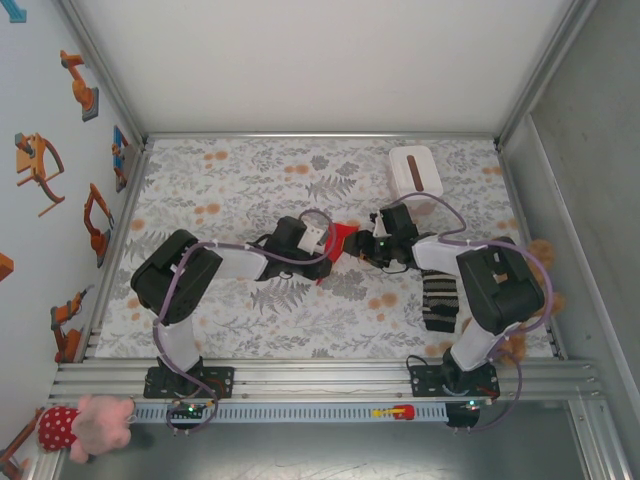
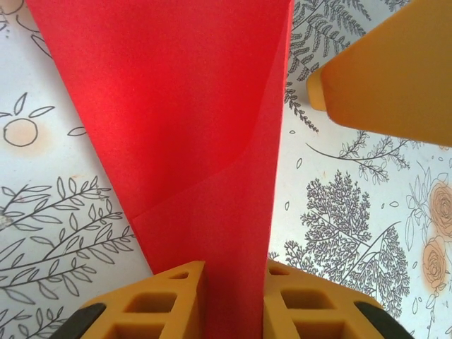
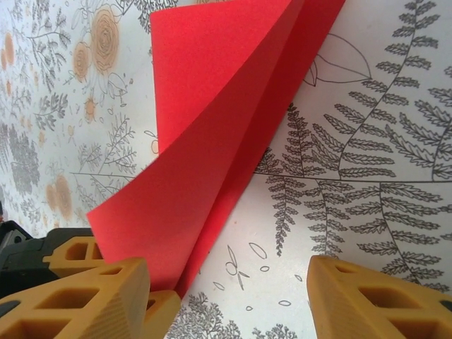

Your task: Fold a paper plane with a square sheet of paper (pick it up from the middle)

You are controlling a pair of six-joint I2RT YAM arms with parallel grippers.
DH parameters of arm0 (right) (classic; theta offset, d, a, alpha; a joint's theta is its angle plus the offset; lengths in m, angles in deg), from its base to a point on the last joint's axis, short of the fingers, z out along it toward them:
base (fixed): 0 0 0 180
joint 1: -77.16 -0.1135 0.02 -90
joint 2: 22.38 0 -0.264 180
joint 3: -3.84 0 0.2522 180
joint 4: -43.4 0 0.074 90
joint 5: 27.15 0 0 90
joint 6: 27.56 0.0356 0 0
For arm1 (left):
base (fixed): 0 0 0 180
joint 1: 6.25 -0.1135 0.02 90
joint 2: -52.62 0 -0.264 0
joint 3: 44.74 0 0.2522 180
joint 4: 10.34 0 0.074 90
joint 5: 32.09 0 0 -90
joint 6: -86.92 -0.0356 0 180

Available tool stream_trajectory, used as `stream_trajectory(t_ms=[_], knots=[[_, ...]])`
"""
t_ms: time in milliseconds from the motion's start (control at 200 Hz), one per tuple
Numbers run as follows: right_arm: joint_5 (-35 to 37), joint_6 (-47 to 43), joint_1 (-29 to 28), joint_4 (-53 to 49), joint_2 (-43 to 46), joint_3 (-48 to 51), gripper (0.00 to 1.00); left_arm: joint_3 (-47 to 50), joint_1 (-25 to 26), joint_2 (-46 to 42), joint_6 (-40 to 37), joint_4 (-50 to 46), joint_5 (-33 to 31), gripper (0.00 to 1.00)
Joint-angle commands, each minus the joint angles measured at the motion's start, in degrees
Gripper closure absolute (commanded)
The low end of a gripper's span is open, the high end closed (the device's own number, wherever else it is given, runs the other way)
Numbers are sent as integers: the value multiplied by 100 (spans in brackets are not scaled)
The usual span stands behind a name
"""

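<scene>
The red sheet of paper (image 1: 343, 238) is folded into layers and held up off the floral tablecloth at the table's middle. My left gripper (image 1: 326, 242) is shut on it. In the left wrist view the paper (image 2: 183, 127) runs up from between the orange fingers of the left gripper (image 2: 234, 272), with a crease line across it. My right gripper (image 1: 368, 246) stands open just right of the paper. In the right wrist view the paper's (image 3: 212, 127) loose flaps curl beside the left finger of the right gripper (image 3: 229, 272), with bare cloth between the fingers. Whether it has the paper plane's shape I cannot tell.
A white box (image 1: 415, 172) with a dark slot lies at the back right. A black-and-white striped cloth (image 1: 437, 300) lies by the right arm. Metal frame rails (image 1: 320, 378) bound the near edge, and walls close the sides.
</scene>
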Motion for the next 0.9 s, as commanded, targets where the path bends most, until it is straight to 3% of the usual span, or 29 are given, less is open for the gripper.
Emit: stream_trajectory(t_ms=[0, 356, 891], knots=[[-51, -398, -41, -78, -184, -261, 40, 241, -82, -28, -64, 5, 40, 76], [-278, -763, -105, -285, -596, -672, 39, 253, -93, 77, -44, 51, 127, 74], [303, -802, -308, -881, -1133, -1051, 39, 115, -126, 46, 249, -133, 127, 66]])
